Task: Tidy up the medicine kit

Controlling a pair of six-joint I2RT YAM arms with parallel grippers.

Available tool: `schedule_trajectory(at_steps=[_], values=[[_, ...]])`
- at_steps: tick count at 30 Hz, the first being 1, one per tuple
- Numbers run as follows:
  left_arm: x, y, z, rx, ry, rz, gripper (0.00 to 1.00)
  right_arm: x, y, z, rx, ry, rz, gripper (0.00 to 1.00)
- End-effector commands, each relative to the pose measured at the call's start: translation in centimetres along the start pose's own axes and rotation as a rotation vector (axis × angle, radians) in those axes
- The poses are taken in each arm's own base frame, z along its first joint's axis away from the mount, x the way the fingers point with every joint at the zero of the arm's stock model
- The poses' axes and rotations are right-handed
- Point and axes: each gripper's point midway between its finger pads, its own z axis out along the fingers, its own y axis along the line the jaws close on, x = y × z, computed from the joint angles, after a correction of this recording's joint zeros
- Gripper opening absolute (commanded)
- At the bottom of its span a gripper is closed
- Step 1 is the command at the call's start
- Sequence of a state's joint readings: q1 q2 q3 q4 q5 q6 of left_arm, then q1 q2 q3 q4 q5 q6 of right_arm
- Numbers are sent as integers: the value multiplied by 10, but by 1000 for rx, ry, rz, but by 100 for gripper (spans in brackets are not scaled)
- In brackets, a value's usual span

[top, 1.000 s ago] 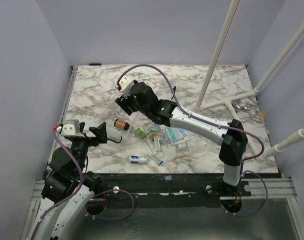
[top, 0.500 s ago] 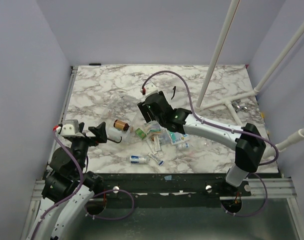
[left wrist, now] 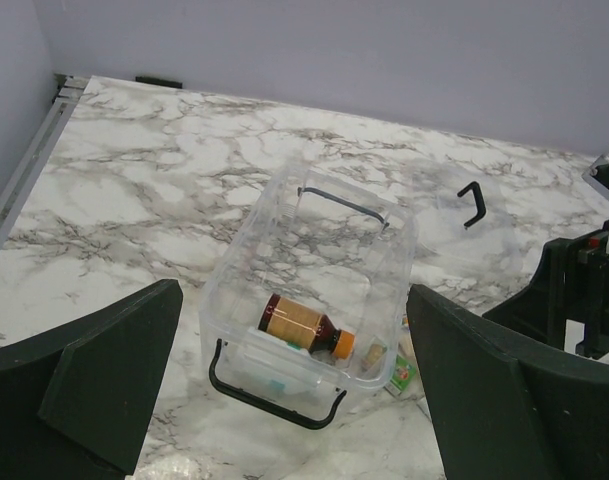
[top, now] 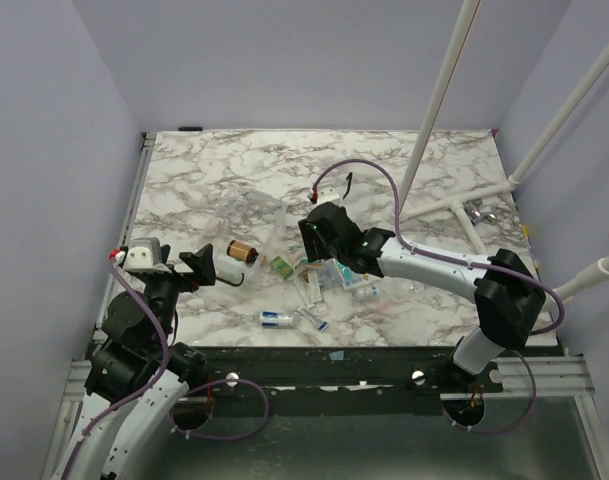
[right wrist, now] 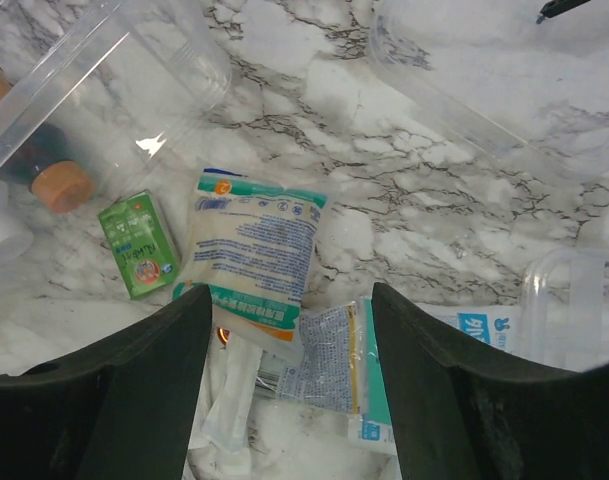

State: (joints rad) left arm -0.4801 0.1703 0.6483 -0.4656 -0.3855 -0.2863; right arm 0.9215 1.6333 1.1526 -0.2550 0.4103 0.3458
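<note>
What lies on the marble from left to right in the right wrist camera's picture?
First the brown bottle with an orange cap, inside the clear medicine kit, then the small green box, the large white packet, the small printed sachet, the white packet with blue print.

1. The medicine kit (left wrist: 319, 255), a clear box, sits at frame centre on the marble desk (left wrist: 134, 190), with a black handle (left wrist: 274, 395) at its near end.
2. A brown bottle (left wrist: 302, 322) with an orange cap lies on its side inside.
3. A green packet (left wrist: 402, 373) shows at the kit's lower-right corner.
4. The clear lid with its black handle (left wrist: 471, 203) lies upper right, apart from the kit.
5. The left end effector (left wrist: 292, 292) gapes wide, its 2 fingers (left wrist: 104, 380) filling the lower corners.
</note>
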Motion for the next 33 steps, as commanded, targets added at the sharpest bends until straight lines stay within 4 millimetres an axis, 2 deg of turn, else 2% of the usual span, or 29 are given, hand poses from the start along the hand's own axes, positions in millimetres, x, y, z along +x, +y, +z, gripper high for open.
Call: schedule_trajectory(at_steps=[1,9,17,23,26,30,33], values=[[4,-2,4,3,13,3,98,3,20,11,-71,-5,112,66],[5,-4,4,11,17,4,98,9,34,37,-81,8,142,63],[5,-5,4,21,19,3,98,35,35,61,-50,79,112,59],[6,-6,4,26,18,2,98,56,28,67,-17,130,81,47],[6,-6,5,27,18,2,98,65,24,68,-5,148,69,37],[6,-6,4,28,18,2,98,63,21,65,6,140,61,21],[5,-7,4,32,18,2,98,52,19,59,9,110,57,15]])
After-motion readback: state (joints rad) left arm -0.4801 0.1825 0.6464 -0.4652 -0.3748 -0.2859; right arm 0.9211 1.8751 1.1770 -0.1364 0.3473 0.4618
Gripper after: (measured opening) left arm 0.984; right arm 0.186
